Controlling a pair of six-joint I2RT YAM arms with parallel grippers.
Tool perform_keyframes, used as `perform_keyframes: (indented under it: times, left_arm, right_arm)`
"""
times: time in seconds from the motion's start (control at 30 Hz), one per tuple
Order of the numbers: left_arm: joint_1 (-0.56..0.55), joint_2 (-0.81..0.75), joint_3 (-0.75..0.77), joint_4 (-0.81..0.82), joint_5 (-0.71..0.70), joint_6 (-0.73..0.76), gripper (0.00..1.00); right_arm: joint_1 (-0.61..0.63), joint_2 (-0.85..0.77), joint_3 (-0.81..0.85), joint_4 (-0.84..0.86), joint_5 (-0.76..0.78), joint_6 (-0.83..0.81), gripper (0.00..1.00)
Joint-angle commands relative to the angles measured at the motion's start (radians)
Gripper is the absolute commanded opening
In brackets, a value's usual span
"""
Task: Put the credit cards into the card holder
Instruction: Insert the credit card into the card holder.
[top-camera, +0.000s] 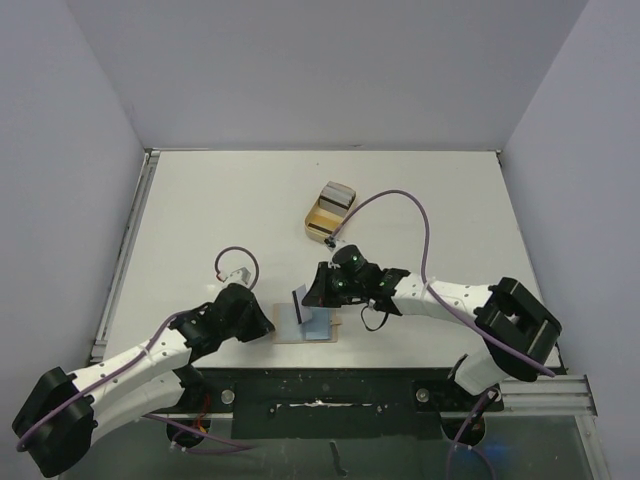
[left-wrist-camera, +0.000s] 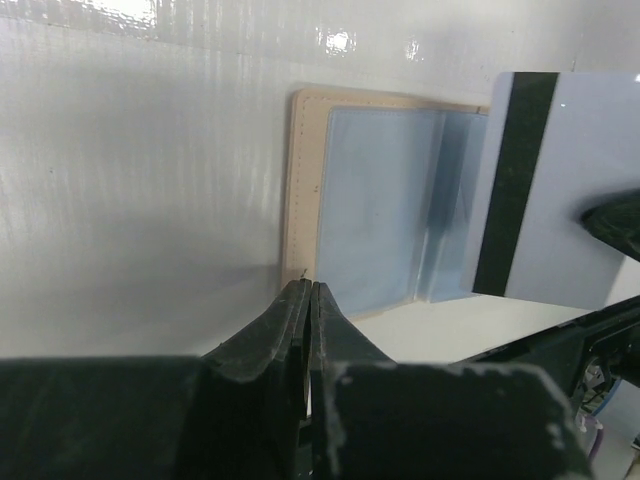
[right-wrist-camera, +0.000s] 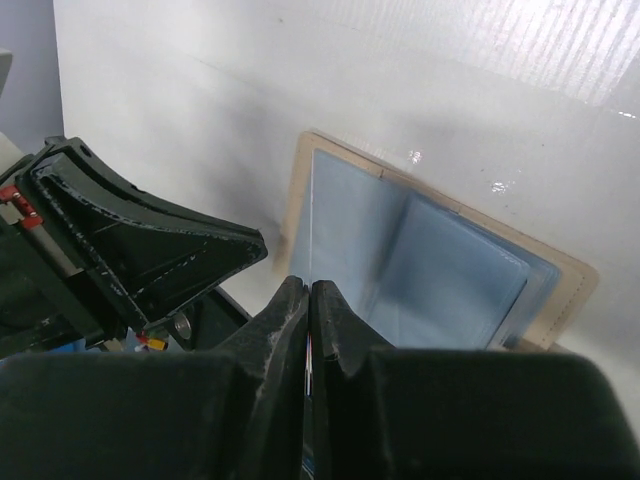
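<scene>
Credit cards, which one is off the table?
The pale grey plastic card with the dark stripe, held on edge above the open tan wallet; the other cards lie in the tan tray.

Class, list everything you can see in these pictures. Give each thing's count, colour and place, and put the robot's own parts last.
card holder: one, tan with bluish clear sleeves, lying open on the table near the arms' bases
striped card: one, pale grey-blue with a dark stripe, held over the open holder
tray: one, tan-gold, far centre of the table
cards in the tray: count unclear, grey-white, stacked in the tray
table: one, white, under everything
left gripper: one, black, shut, tips at the holder's left edge
right gripper: one, black, shut on the striped card
</scene>
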Motion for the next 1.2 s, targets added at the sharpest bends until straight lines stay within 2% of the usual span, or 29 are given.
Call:
perform_keyframes:
  times: [0.0, 1.17]
  left_arm:
    - [0.006, 0.002, -0.01, 0.093, 0.037, -0.016, 0.0]
    - [0.007, 0.004, -0.056, 0.085, 0.055, -0.029, 0.0]
  right_arm:
    - [0.011, 0.02, -0.014, 0.088, -0.021, 0.05, 0.0]
    - [0.011, -0.004, -0.14, 0.092, 0.033, 0.134, 0.03]
